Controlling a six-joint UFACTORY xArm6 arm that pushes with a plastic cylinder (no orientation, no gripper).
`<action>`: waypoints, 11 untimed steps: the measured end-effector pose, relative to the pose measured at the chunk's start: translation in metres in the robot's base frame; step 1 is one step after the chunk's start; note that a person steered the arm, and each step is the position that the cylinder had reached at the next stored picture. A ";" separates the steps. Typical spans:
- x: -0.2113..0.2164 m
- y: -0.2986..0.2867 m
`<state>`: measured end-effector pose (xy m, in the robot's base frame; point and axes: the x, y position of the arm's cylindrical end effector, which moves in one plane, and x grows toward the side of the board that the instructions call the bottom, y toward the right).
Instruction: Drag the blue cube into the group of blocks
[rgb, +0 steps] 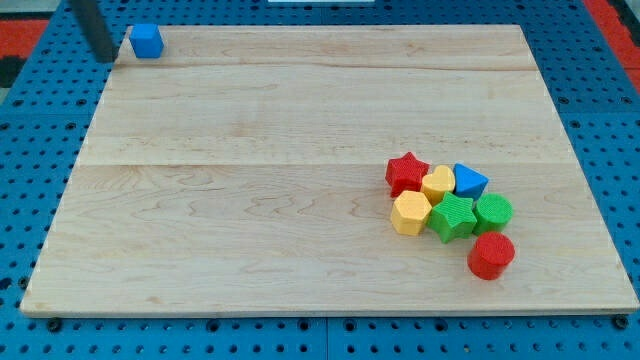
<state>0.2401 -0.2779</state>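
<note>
The blue cube (146, 41) sits at the board's top left corner. My tip (104, 57) is just to the cube's left, a small gap apart, at the board's left edge. The group of blocks lies at the lower right: a red star (406, 172), a yellow block (438, 184), a blue triangular block (468, 181), a yellow hexagon (410, 212), a green star (453, 217), a green block (493, 212) and a red cylinder (491, 255). The group is far from the cube.
The wooden board (250, 200) lies on a blue pegboard table (30, 150). A red area shows at the view's top corners (25, 30).
</note>
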 end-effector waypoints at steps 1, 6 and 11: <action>0.001 0.013; 0.087 0.117; 0.167 0.283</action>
<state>0.4069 0.0047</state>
